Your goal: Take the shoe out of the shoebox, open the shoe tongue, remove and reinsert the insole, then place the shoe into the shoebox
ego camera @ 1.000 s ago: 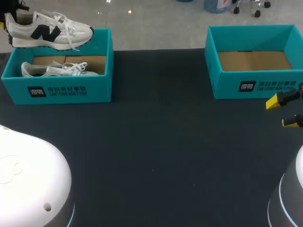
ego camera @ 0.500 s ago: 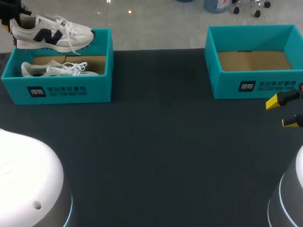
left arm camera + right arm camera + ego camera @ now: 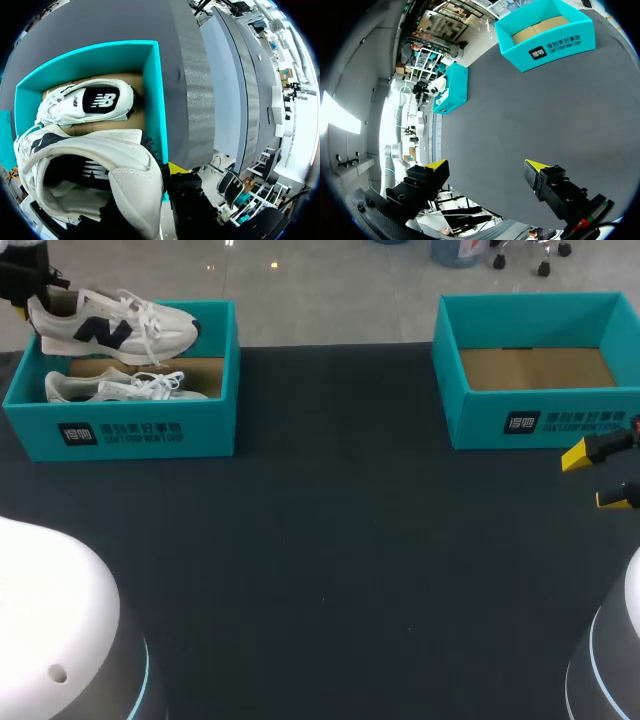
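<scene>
Our left gripper is clamped on the heel of the shoe, which hangs above the back of the left shoebox and over the second shoe inside. The held shoe's toe points toward our right. Our right gripper, fingers apart, sits well away beside the other shoebox.

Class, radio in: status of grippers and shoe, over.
Left gripper shut on white sneaker, held over left shoebox. Right gripper open, by right shoebox. Second sneaker beneath.
</scene>
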You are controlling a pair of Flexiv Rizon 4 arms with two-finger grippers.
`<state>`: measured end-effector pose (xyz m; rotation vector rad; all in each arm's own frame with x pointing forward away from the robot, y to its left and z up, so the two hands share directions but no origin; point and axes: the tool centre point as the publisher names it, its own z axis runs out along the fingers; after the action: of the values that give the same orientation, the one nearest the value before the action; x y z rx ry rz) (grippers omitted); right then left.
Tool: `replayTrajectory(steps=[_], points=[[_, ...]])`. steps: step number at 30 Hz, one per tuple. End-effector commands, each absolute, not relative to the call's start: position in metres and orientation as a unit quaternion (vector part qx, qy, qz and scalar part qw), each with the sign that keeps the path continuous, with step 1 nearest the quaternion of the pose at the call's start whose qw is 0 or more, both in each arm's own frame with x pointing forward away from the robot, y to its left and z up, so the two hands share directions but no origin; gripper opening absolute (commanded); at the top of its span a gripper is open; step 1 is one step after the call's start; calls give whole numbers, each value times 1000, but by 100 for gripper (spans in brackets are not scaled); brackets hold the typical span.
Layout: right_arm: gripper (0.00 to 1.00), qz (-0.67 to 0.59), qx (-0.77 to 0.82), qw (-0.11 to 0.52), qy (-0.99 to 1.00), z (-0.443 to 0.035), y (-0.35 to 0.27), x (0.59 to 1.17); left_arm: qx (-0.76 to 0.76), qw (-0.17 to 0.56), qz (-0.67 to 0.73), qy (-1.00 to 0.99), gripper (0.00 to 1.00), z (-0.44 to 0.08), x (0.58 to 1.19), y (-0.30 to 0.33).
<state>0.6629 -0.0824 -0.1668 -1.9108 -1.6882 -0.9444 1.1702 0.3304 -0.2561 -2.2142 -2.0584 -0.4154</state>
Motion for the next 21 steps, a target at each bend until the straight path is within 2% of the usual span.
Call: replayTrajectory(steps=[1, 21], points=[[100, -352, -693, 194, -599, -166, -83, 653, -728, 41, -123, -673, 0, -268, 1186, 332], [100, -352, -693, 194, -599, -166, -83, 653, -740, 30, -108, -664, 0, -318, 1194, 316]])
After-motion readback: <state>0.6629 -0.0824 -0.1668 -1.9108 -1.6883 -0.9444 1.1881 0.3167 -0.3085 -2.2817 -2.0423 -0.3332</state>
